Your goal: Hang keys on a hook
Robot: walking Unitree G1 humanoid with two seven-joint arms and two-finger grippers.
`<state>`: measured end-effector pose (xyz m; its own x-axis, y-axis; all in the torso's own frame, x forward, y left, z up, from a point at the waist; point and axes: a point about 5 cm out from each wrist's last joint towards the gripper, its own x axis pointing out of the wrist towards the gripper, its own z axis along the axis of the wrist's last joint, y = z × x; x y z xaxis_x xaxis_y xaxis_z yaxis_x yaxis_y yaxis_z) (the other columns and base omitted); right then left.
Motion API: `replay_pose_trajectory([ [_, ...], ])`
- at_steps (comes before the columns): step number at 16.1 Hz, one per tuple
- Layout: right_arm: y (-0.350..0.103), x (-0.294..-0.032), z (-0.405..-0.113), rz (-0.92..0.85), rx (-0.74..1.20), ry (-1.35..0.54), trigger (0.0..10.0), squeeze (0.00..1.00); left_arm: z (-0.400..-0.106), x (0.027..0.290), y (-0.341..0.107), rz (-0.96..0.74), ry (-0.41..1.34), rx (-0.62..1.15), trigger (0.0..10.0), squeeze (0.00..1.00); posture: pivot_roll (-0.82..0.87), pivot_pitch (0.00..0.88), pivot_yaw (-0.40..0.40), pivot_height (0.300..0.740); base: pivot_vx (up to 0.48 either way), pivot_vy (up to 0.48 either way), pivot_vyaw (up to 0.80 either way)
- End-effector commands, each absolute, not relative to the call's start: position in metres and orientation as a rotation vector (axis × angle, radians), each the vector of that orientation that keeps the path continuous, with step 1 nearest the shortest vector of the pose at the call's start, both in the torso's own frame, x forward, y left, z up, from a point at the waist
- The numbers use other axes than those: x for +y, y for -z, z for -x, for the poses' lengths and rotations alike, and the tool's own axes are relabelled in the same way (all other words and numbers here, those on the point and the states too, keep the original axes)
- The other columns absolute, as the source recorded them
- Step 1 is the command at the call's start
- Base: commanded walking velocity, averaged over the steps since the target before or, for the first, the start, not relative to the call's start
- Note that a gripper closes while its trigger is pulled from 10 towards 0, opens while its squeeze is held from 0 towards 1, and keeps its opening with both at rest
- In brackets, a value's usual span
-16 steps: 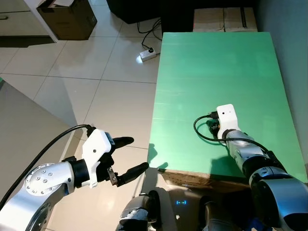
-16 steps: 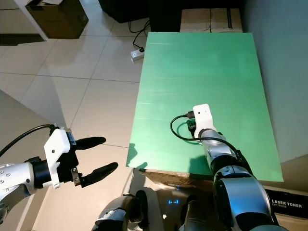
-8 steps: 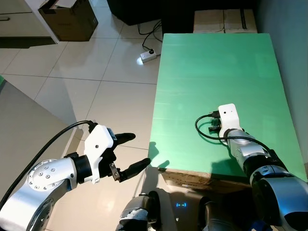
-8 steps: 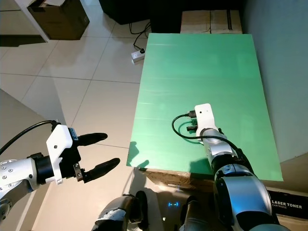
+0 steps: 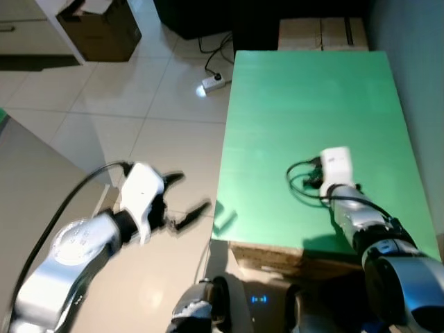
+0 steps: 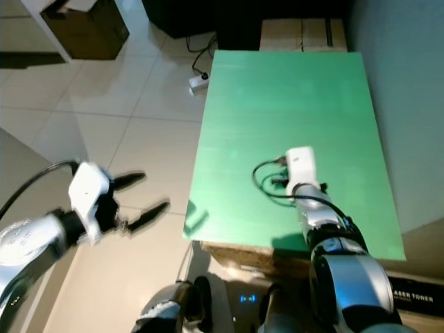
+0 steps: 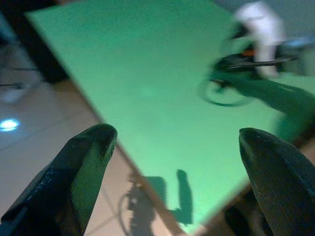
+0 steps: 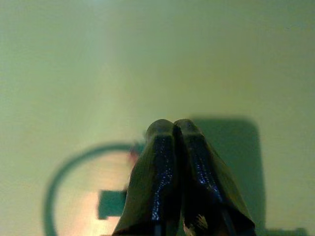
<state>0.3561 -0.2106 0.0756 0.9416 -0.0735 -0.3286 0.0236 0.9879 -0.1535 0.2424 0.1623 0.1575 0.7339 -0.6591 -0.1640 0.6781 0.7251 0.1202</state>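
Two black fingers of the left gripper [image 5: 186,196] stand wide apart with nothing between them, out over the pale tiled floor [image 5: 139,118] just beside the near left corner of the green table [image 5: 312,104]. In the left wrist view the two fingertips [image 7: 88,147] frame that table's edge, and their shadow falls on the green near the corner. The head views are blurred around this arm.

The right gripper [image 8: 173,129] has its fingers pressed tight together, tips down close over the green surface, and nothing can be seen pinched between them. From the head, its white wrist housing [image 6: 300,165] sits over the near right part of the table, with a black cable [image 6: 267,182] looping beside it.

No keys or hook can be made out with certainty.

Beyond the table's far end stands a cardboard box [image 5: 322,33]. A white power strip [image 5: 212,83] lies on the tiles to the left, and another brown box [image 5: 97,31] sits further left.
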Motion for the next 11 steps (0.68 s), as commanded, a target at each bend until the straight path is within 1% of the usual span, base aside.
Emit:
replay_pose_trajectory([
  [1, -0.08, -0.211, -0.356, 0.111, 0.266, 0.076, 0.0, 0.0, -0.248, 0.17, -0.156, -0.196, 0.666, 0.103, 10.0, 0.0, 0.12, 0.185, 0.122, 0.74, 0.0, 0.0, 0.0],
  [3, -0.08, -0.21, -0.353, 0.109, 0.226, 0.073, 0.0, 0.0, -0.256, 0.17, -0.156, -0.193, 0.633, 0.087, 10.0, 0.0, 0.1, 0.195, 0.119, 0.74, 0.0, 0.0, 0.0],
  [5, -0.074, -0.205, -0.346, 0.147, 0.181, 0.03, 0.0, 0.0, -0.257, 0.167, -0.153, -0.189, 0.644, 0.083, 10.0, 0.0, 0.06, 0.158, 0.116, 0.74, 0.0, 0.0, 0.0],
  [6, -0.074, -0.198, -0.341, 0.291, 0.133, -0.04, 0.0, 0.0, -0.259, 0.168, -0.152, -0.189, 0.647, 0.076, 10.0, 0.0, 0.04, 0.149, 0.107, 0.74, 0.0, 0.0, 0.0],
  [7, -0.074, -0.185, -0.336, 0.574, 0.092, -0.184, 0.0, 0.0, -0.26, 0.17, -0.15, -0.191, 0.647, 0.072, 10.0, 0.0, 0.02, 0.137, 0.107, 0.74, 0.0, 0.0, 0.0],
  [8, -0.071, -0.177, -0.33, 0.595, 0.081, -0.226, 0.0, 0.0, -0.261, 0.173, -0.147, -0.2, 0.649, 0.076, 10.0, 0.0, -0.01, 0.125, 0.111, 0.74, 0.0, 0.0, 0.0],
  [9, -0.071, -0.175, -0.327, 0.549, 0.064, -0.209, 0.0, 0.0, -0.261, 0.174, -0.145, -0.197, 0.646, 0.08, 10.0, 0.0, -0.03, 0.114, 0.121, 0.74, 0.0, 0.0, 0.0],
  [11, -0.07, -0.173, -0.323, 0.526, 0.045, -0.188, 0.0, 0.0, -0.264, 0.175, -0.139, -0.194, 0.635, 0.084, 10.0, 0.0, -0.05, 0.105, 0.136, 0.74, 0.0, 0.0, 0.0],
])
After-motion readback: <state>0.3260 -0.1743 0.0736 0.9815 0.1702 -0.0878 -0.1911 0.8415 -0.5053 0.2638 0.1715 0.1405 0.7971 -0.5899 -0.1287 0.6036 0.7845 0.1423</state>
